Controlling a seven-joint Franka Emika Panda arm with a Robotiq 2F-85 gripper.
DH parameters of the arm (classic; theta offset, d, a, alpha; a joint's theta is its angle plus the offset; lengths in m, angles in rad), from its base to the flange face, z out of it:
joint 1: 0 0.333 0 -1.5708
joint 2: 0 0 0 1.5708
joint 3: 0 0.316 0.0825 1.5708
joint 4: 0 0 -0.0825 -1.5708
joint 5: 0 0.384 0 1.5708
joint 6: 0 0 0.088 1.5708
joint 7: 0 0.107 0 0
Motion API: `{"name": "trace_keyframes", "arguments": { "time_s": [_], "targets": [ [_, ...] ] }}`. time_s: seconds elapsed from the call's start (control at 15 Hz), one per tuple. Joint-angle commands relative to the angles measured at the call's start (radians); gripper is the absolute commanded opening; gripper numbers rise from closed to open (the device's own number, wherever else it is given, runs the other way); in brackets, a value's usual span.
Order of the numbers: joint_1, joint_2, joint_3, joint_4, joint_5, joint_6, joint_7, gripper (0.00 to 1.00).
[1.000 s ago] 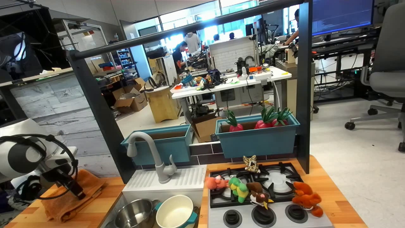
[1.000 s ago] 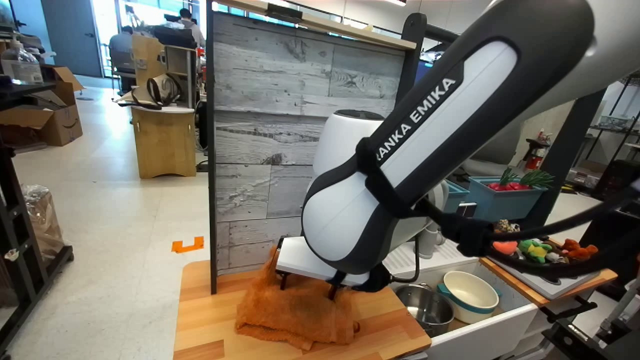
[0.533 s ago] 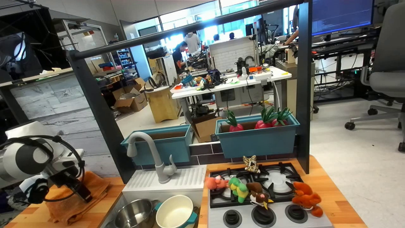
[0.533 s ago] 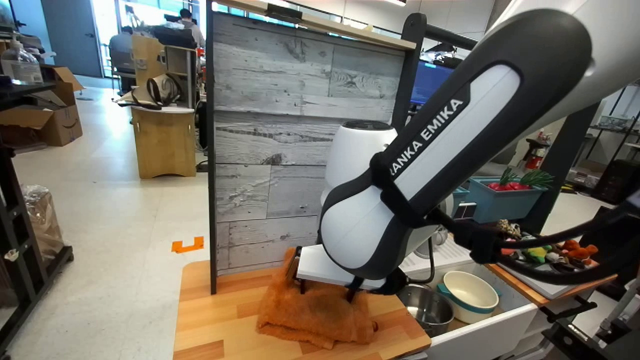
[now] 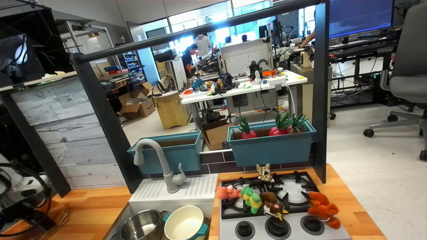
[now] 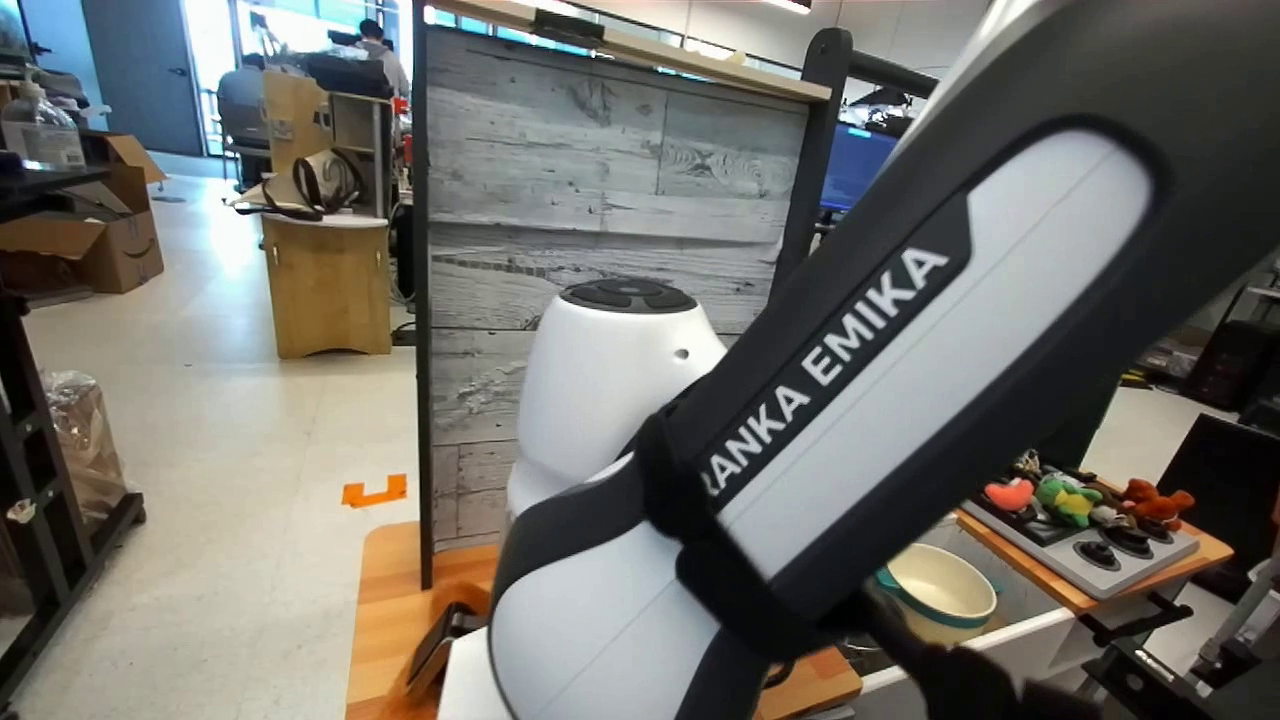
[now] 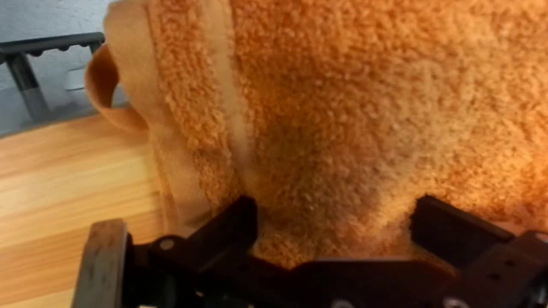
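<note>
An orange terry towel (image 7: 325, 107), folded, with a hanging loop at its left edge, fills most of the wrist view. My gripper (image 7: 336, 209) stands open over it, its two black fingers (image 7: 233, 222) wide apart. Both fingertips appear to touch or press into the pile; the exact contact cannot be told. Only a small part of the towel (image 5: 59, 210) shows at the lower left of an exterior view, beside the dark fingers (image 5: 46, 222). Elsewhere the arm covers most of the towel (image 6: 470, 594).
The wooden counter (image 5: 96, 210) runs up to a sink holding a steel pot (image 5: 141, 225) and a cream pot (image 5: 184, 221). A grey faucet (image 5: 172, 182) stands behind them. Several plush toys lie on the stove (image 5: 295, 193). A grey wood panel (image 6: 620, 180) rises behind the arm.
Arm and towel first shifted slightly right in both exterior views, then came to the lower left together, baring the counter beside the sink. The jaws look unchanged.
</note>
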Motion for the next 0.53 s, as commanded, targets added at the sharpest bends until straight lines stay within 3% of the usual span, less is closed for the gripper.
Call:
{"name": "trace_keyframes", "arguments": {
  "time_s": [0.0,0.47],
  "targets": [
    [0.007,0.047,-0.022,0.059,0.006,0.027,-0.019,1.00],
    [-0.076,0.009,-0.288,-0.022,0.023,0.030,0.157,1.00]
  ]
}}
